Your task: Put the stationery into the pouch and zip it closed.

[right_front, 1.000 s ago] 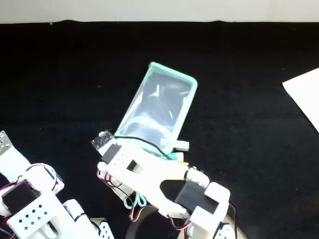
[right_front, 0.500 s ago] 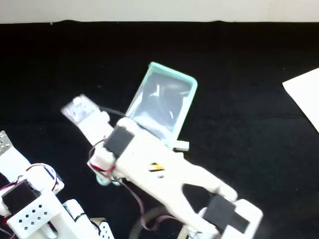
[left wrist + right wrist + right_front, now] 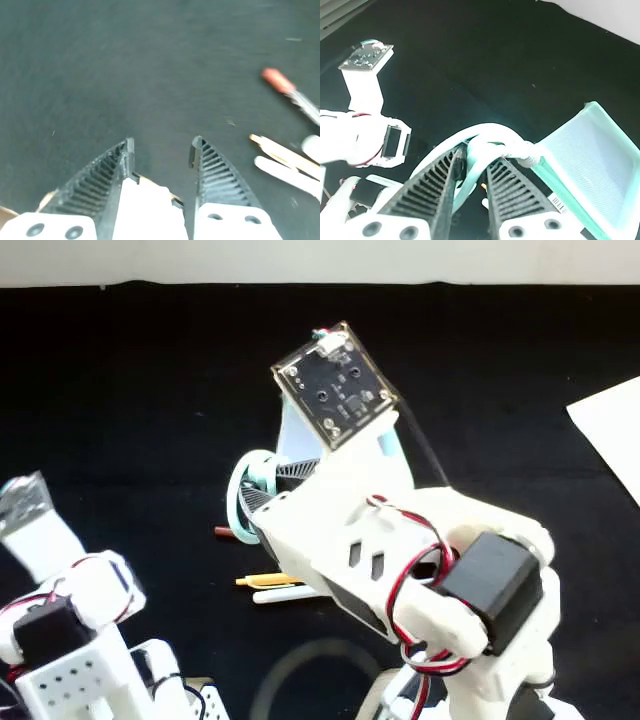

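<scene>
I've swung my right pincer [image 3: 472, 159] up, clamped on the scissors [image 3: 592, 155]; my left pincer [image 3: 162, 150] gapes above the bench [image 3: 125, 60].

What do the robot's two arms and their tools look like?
The left arm and right arm are white plastic with black servo blocks and red and black wires. The left tool and right tool have black, ridged, triangular fingers.

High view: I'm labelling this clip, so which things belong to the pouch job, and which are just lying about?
Job: mint-green mesh pouch; mint-green scissors, clamped by the right gripper; red-capped pen; thin yellow pen; white pen; open left gripper.
Lying about: white paper sheet on the black tabletop.
</scene>
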You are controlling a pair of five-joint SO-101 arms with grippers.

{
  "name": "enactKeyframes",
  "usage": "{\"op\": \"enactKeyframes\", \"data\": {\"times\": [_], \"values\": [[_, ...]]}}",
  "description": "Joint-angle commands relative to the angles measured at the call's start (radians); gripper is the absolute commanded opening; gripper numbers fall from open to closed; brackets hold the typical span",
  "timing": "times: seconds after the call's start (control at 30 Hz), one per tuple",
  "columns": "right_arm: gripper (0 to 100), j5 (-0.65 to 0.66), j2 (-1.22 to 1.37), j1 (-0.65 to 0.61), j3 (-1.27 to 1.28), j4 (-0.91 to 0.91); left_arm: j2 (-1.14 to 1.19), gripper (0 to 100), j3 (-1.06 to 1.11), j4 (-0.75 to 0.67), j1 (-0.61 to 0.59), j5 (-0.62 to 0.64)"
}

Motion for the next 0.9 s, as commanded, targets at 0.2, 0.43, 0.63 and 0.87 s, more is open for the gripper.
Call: {"op": "enactKeyframes", "data": {"times": [0.2,0.43,0.63,0.87], "values": [[0.5,0.005,-0.024,0.012,-0.039,-0.068,0.004,20,-0.361,0.046,0.394,0.264],[0.5,0.009,0.001,-0.038,-0.173,-0.125,0.001,20,-0.440,0.034,0.394,0.285],[0.5,0.011,0.131,-0.076,-0.325,-0.096,-0.004,20,-0.441,0.011,0.394,0.287],[0.5,0.011,0.248,-0.228,-0.453,-0.062,-0.005,20,-0.450,0.009,0.394,0.285]]}}
